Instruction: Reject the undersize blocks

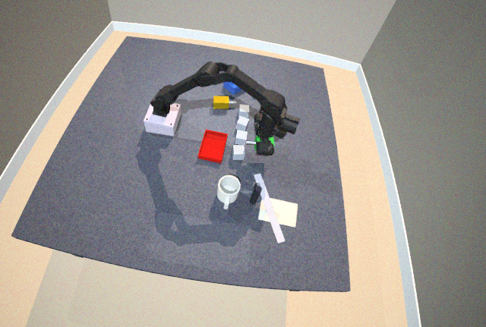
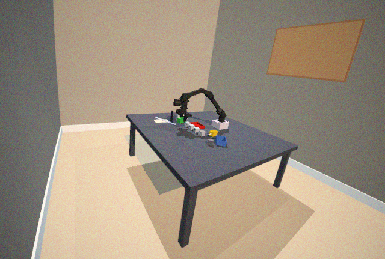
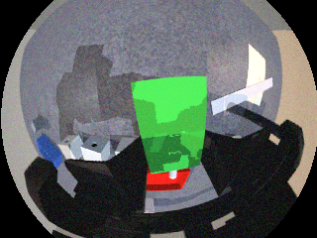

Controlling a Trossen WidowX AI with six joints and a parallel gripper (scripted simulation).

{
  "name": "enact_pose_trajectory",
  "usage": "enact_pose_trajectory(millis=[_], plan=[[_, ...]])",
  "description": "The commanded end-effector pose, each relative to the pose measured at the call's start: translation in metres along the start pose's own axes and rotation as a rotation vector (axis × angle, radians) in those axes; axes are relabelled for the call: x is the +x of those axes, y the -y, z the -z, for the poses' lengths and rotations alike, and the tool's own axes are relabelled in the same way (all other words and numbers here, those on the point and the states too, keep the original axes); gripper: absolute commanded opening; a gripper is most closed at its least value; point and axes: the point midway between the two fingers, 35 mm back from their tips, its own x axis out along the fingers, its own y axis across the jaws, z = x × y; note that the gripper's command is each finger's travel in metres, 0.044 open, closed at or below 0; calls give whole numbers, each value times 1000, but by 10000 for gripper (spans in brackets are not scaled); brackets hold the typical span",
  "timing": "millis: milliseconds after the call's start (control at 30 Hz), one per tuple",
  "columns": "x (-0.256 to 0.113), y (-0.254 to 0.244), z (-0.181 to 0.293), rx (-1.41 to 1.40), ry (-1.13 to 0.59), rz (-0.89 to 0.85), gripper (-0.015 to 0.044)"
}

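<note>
My gripper (image 1: pixel 264 144) (image 2: pixel 181 118) (image 3: pixel 170 149) is shut on the green GO gauge (image 1: pixel 271 141) (image 2: pixel 180 120) (image 3: pixel 170 111). The gauge's pale pin (image 1: pixel 250 143) (image 3: pixel 172 175) points toward the block row; in the wrist view it shows against the red tray (image 1: pixel 213 146) (image 2: pixel 198 125) (image 3: pixel 165 186). The pin is outside the blocks; its exact height and alignment are unclear. Several steel blocks stand in a row: one nearest the mug (image 1: pixel 238 152), one beside it (image 1: pixel 241 136), one farther along (image 1: pixel 241 122) and one at the far end (image 1: pixel 244 110). The red tray looks empty.
A yellow gauge (image 1: pixel 221 102) (image 2: pixel 213 133) lies near the row's far end, with a blue tray (image 1: pixel 232 86) (image 2: pixel 221 141) (image 3: pixel 50 150) beyond. A white mug (image 1: pixel 228 188), an upright black object (image 1: pixel 255 193) (image 2: pixel 171 115), a pale strip (image 1: pixel 269 207) (image 3: pixel 243 96) and paper (image 1: pixel 287 213) (image 3: pixel 256 69) are opposite.
</note>
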Motion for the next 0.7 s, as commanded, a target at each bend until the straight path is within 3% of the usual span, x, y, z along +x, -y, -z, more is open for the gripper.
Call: enact_pose_trajectory(millis=[0,667], plan=[[-17,6,-2,-47,31,10,0],[12,8,-4,-47,31,8,0]])
